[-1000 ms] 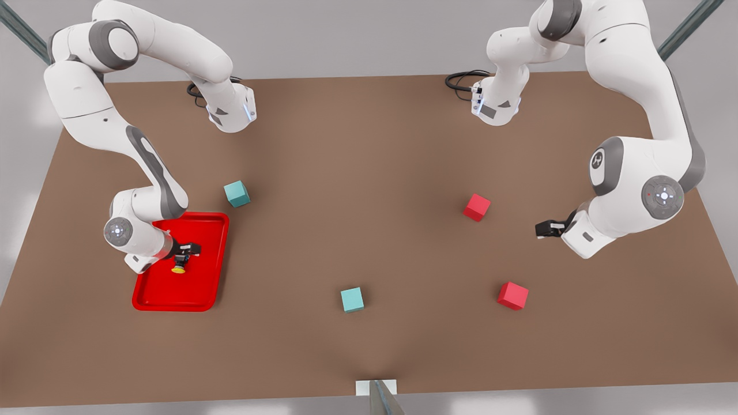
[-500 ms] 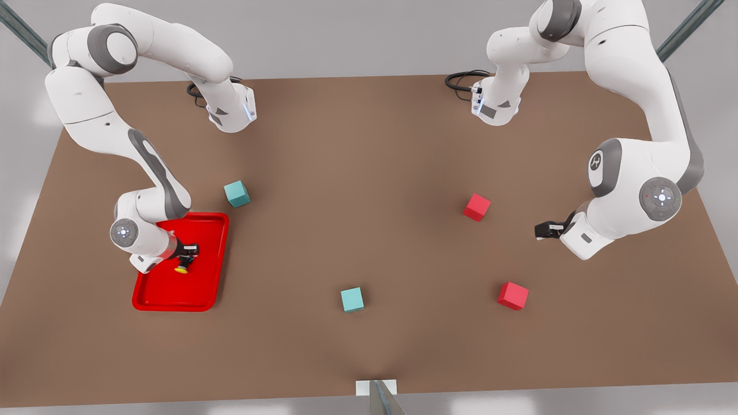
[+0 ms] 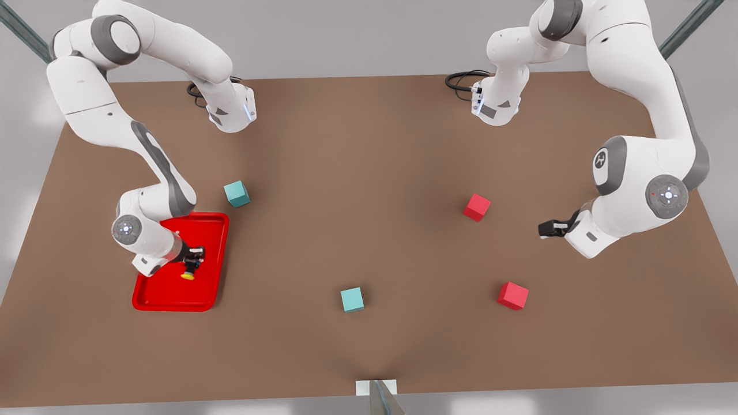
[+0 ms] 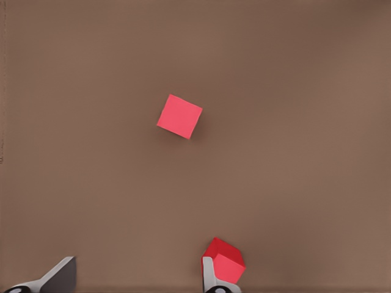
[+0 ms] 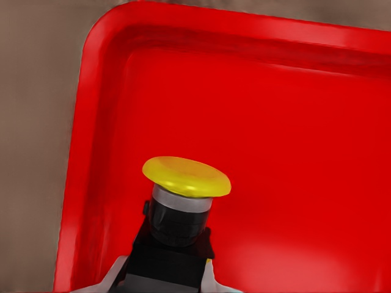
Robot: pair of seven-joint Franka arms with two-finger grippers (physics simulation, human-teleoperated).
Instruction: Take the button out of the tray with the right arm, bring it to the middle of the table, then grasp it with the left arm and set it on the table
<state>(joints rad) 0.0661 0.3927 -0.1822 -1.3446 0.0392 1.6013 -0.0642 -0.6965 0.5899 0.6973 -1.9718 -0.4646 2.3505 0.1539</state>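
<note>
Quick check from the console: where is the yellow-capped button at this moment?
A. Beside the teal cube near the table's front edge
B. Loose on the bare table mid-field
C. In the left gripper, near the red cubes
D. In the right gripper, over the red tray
D: the button sits between the right gripper's jaws above the tray, while the left gripper waits open near a red cube.

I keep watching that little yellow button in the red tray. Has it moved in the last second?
Yes. The button, shut in the right gripper, has shifted slightly toward the front view's right and bottom against the tray.
</note>
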